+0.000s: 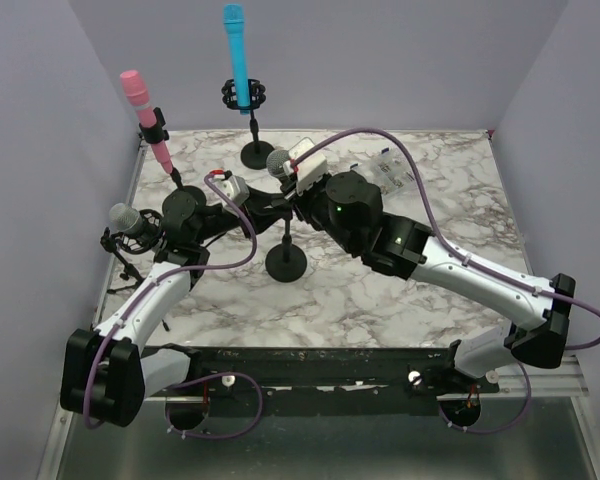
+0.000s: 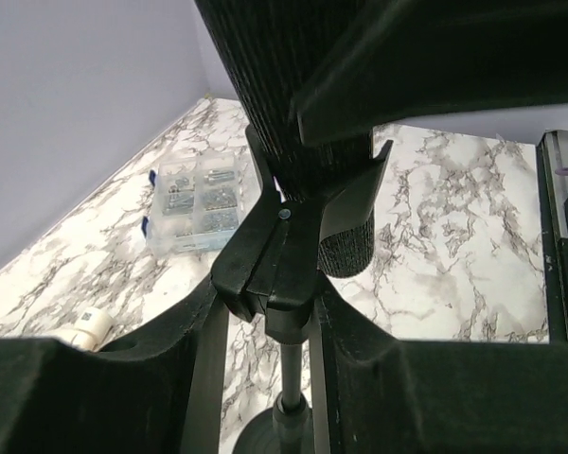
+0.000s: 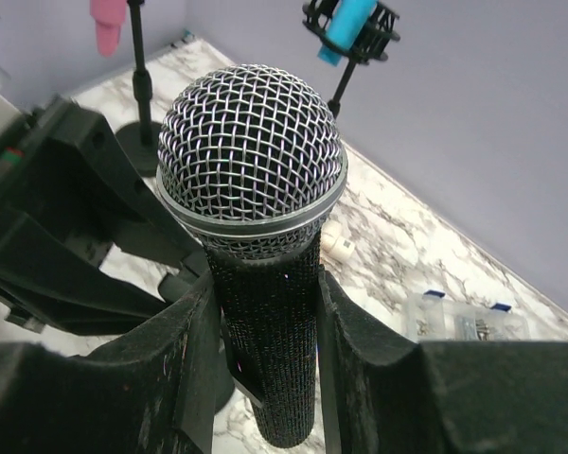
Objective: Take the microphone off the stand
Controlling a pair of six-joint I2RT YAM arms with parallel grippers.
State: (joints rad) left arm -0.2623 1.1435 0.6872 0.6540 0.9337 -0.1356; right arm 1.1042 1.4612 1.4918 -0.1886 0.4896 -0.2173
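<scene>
The black microphone with a silver mesh head (image 1: 278, 160) sits tilted in the clip of the middle stand, whose round base (image 1: 285, 263) rests on the marble table. My right gripper (image 1: 298, 180) is shut on the microphone's body just below the head; in the right wrist view the textured body (image 3: 270, 331) fills the gap between the fingers (image 3: 360, 350). My left gripper (image 1: 248, 205) is shut on the stand's clip (image 2: 275, 255), above the thin pole (image 2: 293, 378). The microphone's body (image 2: 293, 85) passes over the clip.
A pink microphone (image 1: 145, 115) on a stand is at the back left, a blue one (image 1: 238, 55) at the back middle, and a grey-headed one (image 1: 130, 222) at the left edge. A clear parts box (image 1: 385, 170) lies at the back right.
</scene>
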